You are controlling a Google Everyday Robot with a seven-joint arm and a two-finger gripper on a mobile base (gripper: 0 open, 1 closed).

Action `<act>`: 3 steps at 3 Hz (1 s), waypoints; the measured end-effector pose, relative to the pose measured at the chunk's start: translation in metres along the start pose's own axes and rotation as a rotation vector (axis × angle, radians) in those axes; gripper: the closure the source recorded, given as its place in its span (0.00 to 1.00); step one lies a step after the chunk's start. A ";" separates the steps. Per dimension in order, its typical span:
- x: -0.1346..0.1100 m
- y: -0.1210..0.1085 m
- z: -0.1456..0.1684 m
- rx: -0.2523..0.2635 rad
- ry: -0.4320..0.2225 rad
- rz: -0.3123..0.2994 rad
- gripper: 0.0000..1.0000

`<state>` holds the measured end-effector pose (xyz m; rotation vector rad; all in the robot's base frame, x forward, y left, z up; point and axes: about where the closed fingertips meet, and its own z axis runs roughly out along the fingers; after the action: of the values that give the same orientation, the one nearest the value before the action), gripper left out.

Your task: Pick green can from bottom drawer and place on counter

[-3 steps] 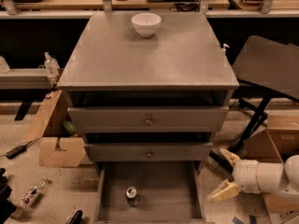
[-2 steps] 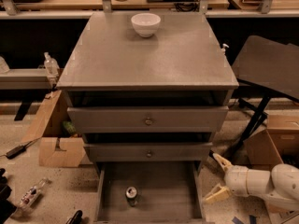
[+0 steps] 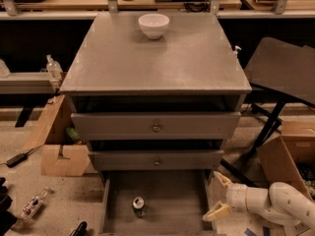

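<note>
The green can point(image 3: 139, 205) stands upright on the floor of the open bottom drawer point(image 3: 177, 200), left of its middle, silver top showing. My gripper point(image 3: 218, 195) is at the lower right, just outside the drawer's right wall, level with the can and well to its right. Its two cream fingers point(image 3: 222, 180) are spread apart and hold nothing. The counter point(image 3: 157, 58) is the broad grey top of the cabinet above.
A white bowl point(image 3: 153, 25) sits at the back of the counter. Two shut drawers with knobs point(image 3: 156, 128) are above the open one. Cardboard boxes stand left point(image 3: 61, 154) and right point(image 3: 285, 156). A dark folding table point(image 3: 285, 68) is at right. Bottles lie on the floor at left.
My gripper and arm have moved left and down, toward the open bottom drawer's right wall. The can and bowl have not moved.
</note>
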<state>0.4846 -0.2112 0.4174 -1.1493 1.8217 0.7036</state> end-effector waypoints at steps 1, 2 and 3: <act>0.017 0.004 0.046 -0.047 -0.005 -0.009 0.00; 0.038 0.005 0.109 -0.090 -0.051 -0.027 0.00; 0.063 0.003 0.163 -0.096 -0.087 -0.034 0.00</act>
<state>0.5265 -0.1063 0.2835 -1.1910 1.7080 0.8162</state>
